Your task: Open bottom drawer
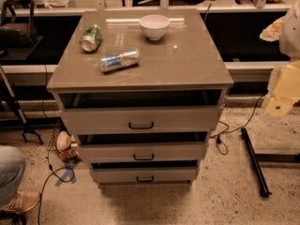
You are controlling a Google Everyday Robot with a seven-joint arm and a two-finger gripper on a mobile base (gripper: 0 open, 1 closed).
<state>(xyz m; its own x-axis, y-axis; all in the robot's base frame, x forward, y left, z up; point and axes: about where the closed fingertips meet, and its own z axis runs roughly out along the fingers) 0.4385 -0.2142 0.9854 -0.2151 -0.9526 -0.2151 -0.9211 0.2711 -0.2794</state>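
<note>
Bottom drawer (159, 174) sits lower centre, pulled slightly out, lowest of three. Pincer (279, 104) is at the right edge, mid-height, well apart from it; its state: open.

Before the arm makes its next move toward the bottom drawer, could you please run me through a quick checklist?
1. Handle of the bottom drawer visible and unobstructed: ok.
2. Gripper lined up with that handle: not ok; it is at the right edge of the view, higher up and apart from the cabinet.
3. How far the bottom drawer is already out: cannot tell; only a dark gap shows above its front.
4. Person's shoe away from the drawer's path: ok, it is at the far lower left.
5. Blue can, green can and bowl back from the cabinet's front edge: ok.
</note>
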